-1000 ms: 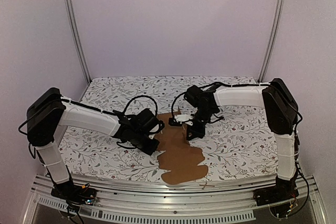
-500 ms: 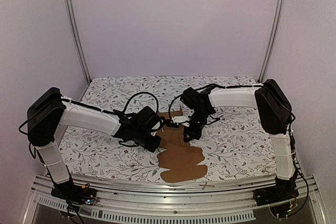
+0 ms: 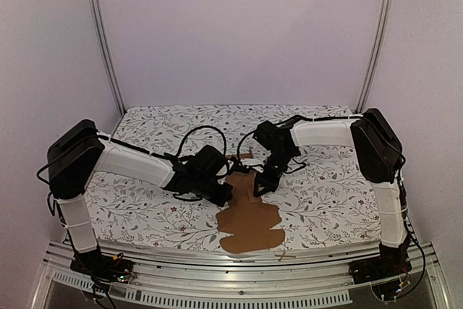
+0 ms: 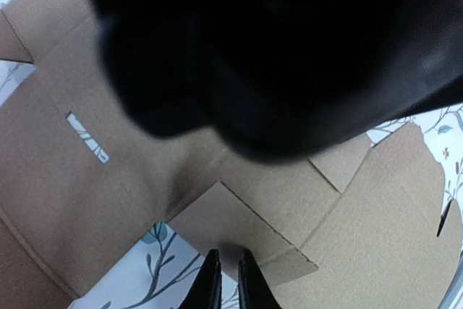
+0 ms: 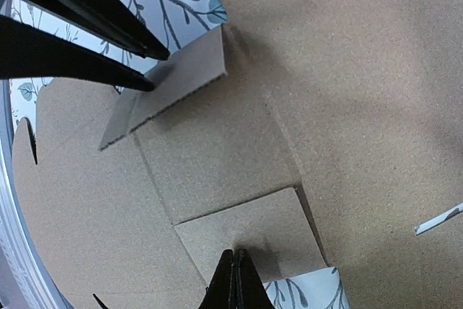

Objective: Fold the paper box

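The left tool [image 3: 225, 192] has slid right onto the paper box [image 3: 249, 221], which lies flat near the tabletop's [image 3: 329, 204] front edge, with room on both sides. It touches the raised flap [image 5: 179, 81] from outside. The right tool [image 5: 235, 260], pressed together, touches the flat flap [image 5: 246, 228].

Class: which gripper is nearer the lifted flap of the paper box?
Left. The left gripper touches the lifted flap; the right gripper sits shut at the opposite flat flap.
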{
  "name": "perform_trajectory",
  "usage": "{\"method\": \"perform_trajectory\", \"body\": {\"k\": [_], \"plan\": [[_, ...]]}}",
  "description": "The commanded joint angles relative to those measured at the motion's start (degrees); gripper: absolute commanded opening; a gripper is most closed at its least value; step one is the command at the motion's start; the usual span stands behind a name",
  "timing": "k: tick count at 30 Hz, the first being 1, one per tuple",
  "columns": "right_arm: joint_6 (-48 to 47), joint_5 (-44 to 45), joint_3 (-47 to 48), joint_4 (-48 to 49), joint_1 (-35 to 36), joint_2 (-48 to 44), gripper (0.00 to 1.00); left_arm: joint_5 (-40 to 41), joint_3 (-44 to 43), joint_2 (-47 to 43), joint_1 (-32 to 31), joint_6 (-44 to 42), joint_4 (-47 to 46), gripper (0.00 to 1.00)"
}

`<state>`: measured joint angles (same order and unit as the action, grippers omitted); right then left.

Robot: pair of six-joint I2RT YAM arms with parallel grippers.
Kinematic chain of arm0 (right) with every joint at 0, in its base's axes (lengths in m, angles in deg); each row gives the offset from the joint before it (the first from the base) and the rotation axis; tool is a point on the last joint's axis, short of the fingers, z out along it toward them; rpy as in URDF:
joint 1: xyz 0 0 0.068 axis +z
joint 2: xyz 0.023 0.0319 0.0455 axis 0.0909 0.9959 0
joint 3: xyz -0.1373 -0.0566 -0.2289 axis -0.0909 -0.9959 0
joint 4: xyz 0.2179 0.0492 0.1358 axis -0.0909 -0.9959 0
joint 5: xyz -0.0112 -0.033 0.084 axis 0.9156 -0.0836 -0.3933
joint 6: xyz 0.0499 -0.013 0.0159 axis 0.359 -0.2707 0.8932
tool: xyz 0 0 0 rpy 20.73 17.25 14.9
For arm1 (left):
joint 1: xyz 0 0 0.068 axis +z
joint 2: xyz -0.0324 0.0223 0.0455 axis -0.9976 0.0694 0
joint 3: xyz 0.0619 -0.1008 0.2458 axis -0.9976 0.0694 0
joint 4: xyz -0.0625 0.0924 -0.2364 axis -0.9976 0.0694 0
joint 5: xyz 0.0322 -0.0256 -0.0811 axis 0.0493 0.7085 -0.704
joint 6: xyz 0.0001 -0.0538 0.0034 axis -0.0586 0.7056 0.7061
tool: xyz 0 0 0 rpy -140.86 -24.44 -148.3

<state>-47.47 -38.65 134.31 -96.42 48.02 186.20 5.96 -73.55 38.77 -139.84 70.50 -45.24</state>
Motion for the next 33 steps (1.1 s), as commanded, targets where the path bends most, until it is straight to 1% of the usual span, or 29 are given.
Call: {"method": "perform_trajectory", "body": {"k": [1,9,13,20,24,25,27,29,30,32,33], "plan": [[1.68,-1.09,-2.05,-2.74,-0.87,3.61,0.0,-1.76,-2.47,4.2,-0.07,0.48,-0.87,0.1],[4.87,-4.45,-2.16,-2.99,-2.34,4.56,0.0,0.03,-4.58,8.98,-0.25,0.96,2.52,0.1],[10.72,-6.1,-2.53,-3.1,-2.59,5.32,0.0,5.26,-4.41,9.45,-2.13,-0.24,2.73,0.1],[20.98,-7.39,-4.17,-1.84,-3.18,5.5,0.0,17.77,-5.02,12.95,-8.37,-5.16,4.81,0.08],[22.64,-7.42,-5.27,-1.3,-3.29,4.85,0.0,26.5,-6.09,15.7,-11.78,-6.03,7.63,0.07],[22.44,-8.08,-5.64,-1.25,-3.34,4.59,0.0,27.03,-5.89,15.57,-12.01,-5.71,7.55,0.07],[20.97,-8.9,-6.28,-1.81,-3.29,3.47,0.0,28.68,-5.7,13.55,-12.25,-5.53,7.29,0.08],[19.15,-10.24,-6.54,-2.77,-3.74,0.71,0.0,31.98,-6.33,9.41,-12.36,-6.64,7.31,0.12],[18.25,-11.21,-6.48,-3.35,-4.22,-0.69,0.0,33.74,-6.98,5.93,-12.36,-7.78,7.22,0.14],[16.62,-13.76,-5.47,-4.83,-5.64,-4.42,0.01,38.08,-9.31,1.14,-12.27,-10.4,7.5,0.21],[15.9,-15.9,-4.25,-6.27,-6.63,-7.29,0.03,40.69,-10.79,-1.14,-12.27,-12.17,7.98,0.26]]}}
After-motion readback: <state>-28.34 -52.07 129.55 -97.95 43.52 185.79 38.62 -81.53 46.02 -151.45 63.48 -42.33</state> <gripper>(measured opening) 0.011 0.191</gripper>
